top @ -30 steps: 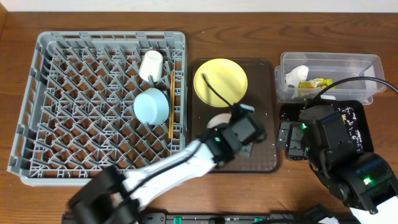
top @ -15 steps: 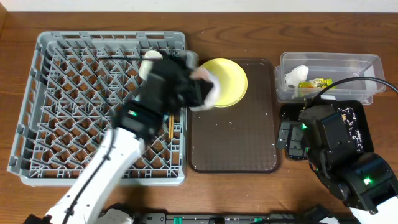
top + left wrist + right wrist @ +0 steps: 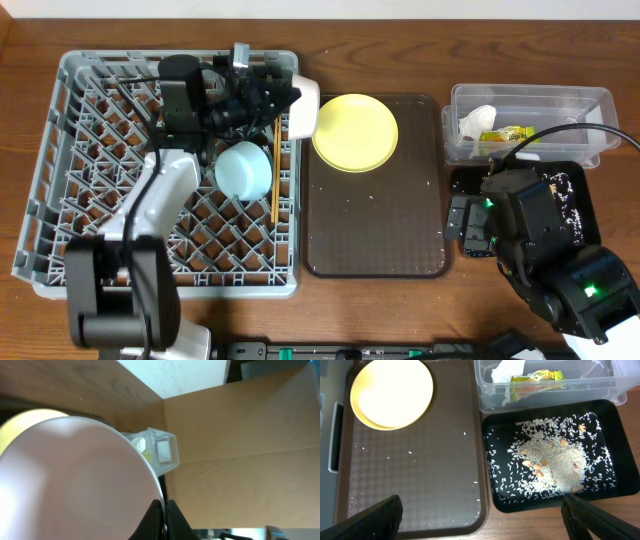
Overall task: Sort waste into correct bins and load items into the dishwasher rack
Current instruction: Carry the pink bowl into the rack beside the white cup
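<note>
Grey rack (image 3: 120, 200): plastic crate with a grid of upright pegs, the biggest thing on the wooden table (image 3: 400, 40).
Brown serving tray (image 3: 375, 220): just beside the rack's right wall, dotted with a few pale specks.
Clear tub (image 3: 545, 395): well to the right of the rack, beyond the serving tray, level with the rack's far half.
Black tray (image 3: 500, 495): also well right of the rack, touching the tub's near side.
Right gripper (image 3: 480, 517): fingers spread wide with nothing between them, hanging far to the right of the rack above the seam between serving tray and black tray.
Yellow plate (image 3: 355, 132): flat on the serving tray's far end, near the rack's far right corner.
Light blue bowl (image 3: 244, 170): inside the rack, right of its middle.
Small white bowl (image 3: 303, 103): held on edge over the rack's far right corner.
Left gripper (image 3: 163, 515): fingers pinched together on the small white bowl's rim.
Chopsticks (image 3: 275, 175): lying in the rack along its right wall, beside the blue bowl.
Snack wrapper (image 3: 535, 377): green and yellow, in the tub.
Tissue (image 3: 507, 370): crumpled, in the tub's rack-side end.
Crumbs (image 3: 555, 460): pale heap in the black tray.
</note>
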Controlling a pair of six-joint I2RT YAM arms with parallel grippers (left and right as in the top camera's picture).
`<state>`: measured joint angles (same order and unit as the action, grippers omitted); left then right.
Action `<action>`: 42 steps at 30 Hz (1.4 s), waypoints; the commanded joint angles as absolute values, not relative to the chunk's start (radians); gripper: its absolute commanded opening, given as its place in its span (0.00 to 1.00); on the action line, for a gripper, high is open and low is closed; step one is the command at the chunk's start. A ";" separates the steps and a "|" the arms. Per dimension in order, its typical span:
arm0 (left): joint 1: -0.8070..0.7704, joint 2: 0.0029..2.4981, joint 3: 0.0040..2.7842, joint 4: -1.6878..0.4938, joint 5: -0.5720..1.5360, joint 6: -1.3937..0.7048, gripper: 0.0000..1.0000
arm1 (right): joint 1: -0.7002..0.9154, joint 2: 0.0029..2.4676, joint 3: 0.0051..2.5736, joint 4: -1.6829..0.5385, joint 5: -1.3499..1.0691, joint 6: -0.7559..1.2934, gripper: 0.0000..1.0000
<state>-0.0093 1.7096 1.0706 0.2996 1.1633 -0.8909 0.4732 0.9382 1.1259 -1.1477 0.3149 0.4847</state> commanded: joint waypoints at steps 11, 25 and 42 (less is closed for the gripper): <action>0.074 1.752 1.084 0.192 1.274 -0.902 0.07 | 0.468 0.936 1.138 -1.148 0.336 0.470 0.99; 0.120 1.753 1.084 0.015 1.096 -0.726 0.38 | 0.468 0.936 1.138 -1.148 0.336 0.470 0.99; 0.231 1.627 1.093 0.004 1.056 -0.691 0.79 | 0.468 0.936 1.138 -1.148 0.336 0.470 0.99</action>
